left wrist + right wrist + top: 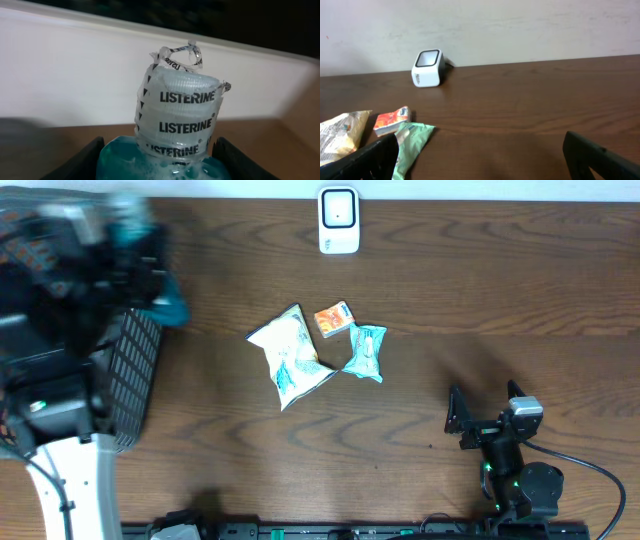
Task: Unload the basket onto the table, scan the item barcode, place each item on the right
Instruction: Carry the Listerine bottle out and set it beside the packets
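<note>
A mouthwash bottle (177, 120) is held by the left gripper (157, 155), whose jaws are set partway closed against the bottle's shoulders, one dark finger (82, 160) on each side. In the left wrist view the bottle's white cap is seen wrapped in a clear printed seal, torn open at the top, with foamy teal liquid below the neck; a pale wall (65, 75) is seen behind it. From overhead the bottle (170, 310) is seen only as a teal patch at the far left of the table (500, 280), next to the blurred left arm and just above a black mesh basket (135, 375). No barcode can be made out on it. The white scanner (338, 220) is stood at the back edge of the table, near the middle, well apart from the bottle. Between them, near the table's centre, three items are laid close together: a chip bag (290, 358), a small orange box (333, 317) and a teal packet (365, 350), the packet touching the bag's edge. The right gripper (470, 420) is held low at the front right of the table with its jaws spread wide and nothing between them. In the right wrist view its fingers (600, 157) are seen at the bottom corners, and the scanner's window is turned toward that camera.
</note>
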{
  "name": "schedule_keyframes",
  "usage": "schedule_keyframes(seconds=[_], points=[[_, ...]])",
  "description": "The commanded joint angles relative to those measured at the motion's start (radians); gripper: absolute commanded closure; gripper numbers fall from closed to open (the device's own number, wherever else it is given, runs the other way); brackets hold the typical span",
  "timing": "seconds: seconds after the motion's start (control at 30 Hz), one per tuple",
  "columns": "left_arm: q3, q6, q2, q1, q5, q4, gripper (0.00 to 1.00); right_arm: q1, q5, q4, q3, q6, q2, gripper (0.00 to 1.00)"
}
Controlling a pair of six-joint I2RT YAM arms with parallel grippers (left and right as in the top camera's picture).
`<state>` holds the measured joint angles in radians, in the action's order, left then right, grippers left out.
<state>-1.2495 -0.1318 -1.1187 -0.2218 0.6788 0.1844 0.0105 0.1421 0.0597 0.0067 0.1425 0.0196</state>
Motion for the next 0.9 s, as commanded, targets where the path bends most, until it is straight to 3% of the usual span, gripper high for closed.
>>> schedule_keyframes(seconds=[0.0, 0.2, 0.43, 0.63, 0.87], points=[[-0.011, -0.023, -0.024, 0.193, 0.020, -0.014, 0.56, -0.006, 0.002, 0.004, -0.001, 0.010, 0.002, 0.01], [-0.011, -0.023, -0.152, 0.491, -0.138, -0.014, 0.56, -0.006, 0.002, 0.004, -0.001, 0.010, 0.002, 0.01], [-0.011, -0.059, -0.392, 0.748, -0.335, -0.018, 0.56, -0.006, 0.002, 0.004, -0.001, 0.010, 0.002, 0.01], [-0.011, -0.149, -0.600, 0.888, -0.356, -0.159, 0.56, -0.006, 0.002, 0.004, -0.001, 0.010, 0.002, 0.01], [-0.011, -0.321, -0.763, 0.932, -0.356, -0.421, 0.56, -0.006, 0.002, 0.004, -0.001, 0.010, 0.002, 0.01]])
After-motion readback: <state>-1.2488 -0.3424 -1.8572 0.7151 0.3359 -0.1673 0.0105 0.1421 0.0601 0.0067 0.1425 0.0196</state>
